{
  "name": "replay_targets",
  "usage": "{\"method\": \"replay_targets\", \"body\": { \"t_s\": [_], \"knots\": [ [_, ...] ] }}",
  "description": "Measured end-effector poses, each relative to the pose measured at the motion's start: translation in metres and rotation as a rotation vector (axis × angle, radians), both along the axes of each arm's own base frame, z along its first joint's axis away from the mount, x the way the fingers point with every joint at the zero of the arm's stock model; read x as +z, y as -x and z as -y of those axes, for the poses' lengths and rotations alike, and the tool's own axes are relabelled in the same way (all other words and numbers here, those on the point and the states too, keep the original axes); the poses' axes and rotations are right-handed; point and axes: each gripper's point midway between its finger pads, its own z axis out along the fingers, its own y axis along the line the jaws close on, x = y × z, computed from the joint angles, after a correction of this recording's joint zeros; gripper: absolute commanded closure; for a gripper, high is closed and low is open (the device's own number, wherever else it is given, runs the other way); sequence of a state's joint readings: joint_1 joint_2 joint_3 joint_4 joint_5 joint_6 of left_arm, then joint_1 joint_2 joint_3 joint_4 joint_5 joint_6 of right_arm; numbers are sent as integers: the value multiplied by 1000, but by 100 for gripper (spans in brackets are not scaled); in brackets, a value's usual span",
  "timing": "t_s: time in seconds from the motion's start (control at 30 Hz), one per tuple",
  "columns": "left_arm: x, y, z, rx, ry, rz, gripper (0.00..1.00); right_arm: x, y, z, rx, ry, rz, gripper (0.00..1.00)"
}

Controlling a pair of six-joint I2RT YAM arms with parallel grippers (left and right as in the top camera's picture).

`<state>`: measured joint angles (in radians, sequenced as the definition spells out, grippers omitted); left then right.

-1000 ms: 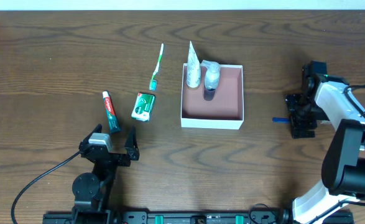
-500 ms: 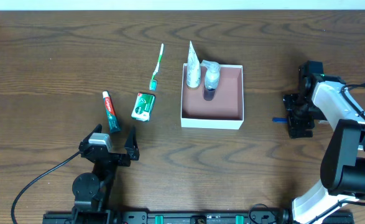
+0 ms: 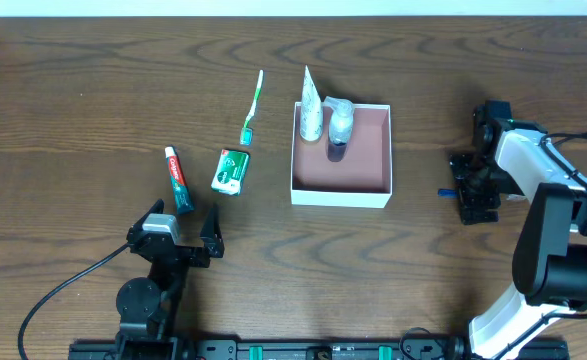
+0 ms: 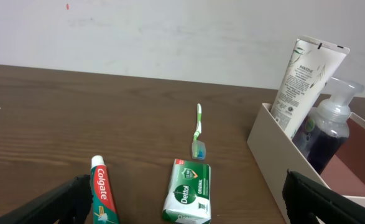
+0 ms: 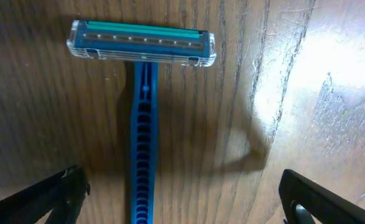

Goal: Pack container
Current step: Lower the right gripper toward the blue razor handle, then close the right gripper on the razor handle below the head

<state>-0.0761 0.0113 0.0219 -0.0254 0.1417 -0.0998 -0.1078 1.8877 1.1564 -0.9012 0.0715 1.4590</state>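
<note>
Dark wood-grain surface (image 3: 93, 60) carries everything. Nearest the robot, well off the container's (image 3: 340, 197) near-left corner, the left pincer (image 3: 178, 232) stands released, jaws spread wide with nothing between them. To the right of the container, the right pincer (image 3: 476, 190) hovers, also released, over a blue razor (image 5: 143, 155) that lies flat, its handle running between the jaws, untouched.

Left of the container lie a toothpaste tube (image 3: 178, 178) and, closer to it, a green soap packet (image 3: 231, 171). A toothbrush (image 3: 252, 105) lies farther back, near the container's far-left corner.

The container sits mid-surface, open side up. A white tube (image 3: 310, 110) and a pump bottle (image 3: 340, 125) stand in its far-left corner, and the rest of its reddish floor is bare. It looks like thin card: light, stiffest at the corners, with walls likely to flex and the whole box liable to slide if bumped. If it needs moving, a pinch over one wall near a corner seems the best hold.
</note>
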Motion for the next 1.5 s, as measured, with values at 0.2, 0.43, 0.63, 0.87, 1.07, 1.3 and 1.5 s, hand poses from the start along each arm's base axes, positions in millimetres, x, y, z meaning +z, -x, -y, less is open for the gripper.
{"method": "replay_targets", "body": {
  "t_s": [0.2,0.43,0.63,0.87,1.07,1.3,1.5],
  "knots": [
    [0,0,0,0,0,0,2,0,0,0,-3,0,1,1],
    [0,0,0,0,0,0,2,-1,0,0,-4,-1,-1,1],
    [0,0,0,0,0,0,2,-1,0,0,-7,-1,-2,1],
    [0,0,0,0,0,0,2,-1,-1,1,-4,9,4,1],
    [0,0,0,0,0,0,2,-1,-6,2,-3,14,24,1],
    [0,0,0,0,0,0,2,-2,-6,2,-3,14,22,1],
    [0,0,0,0,0,0,2,-3,-10,2,-3,14,24,1]
  ]
}}
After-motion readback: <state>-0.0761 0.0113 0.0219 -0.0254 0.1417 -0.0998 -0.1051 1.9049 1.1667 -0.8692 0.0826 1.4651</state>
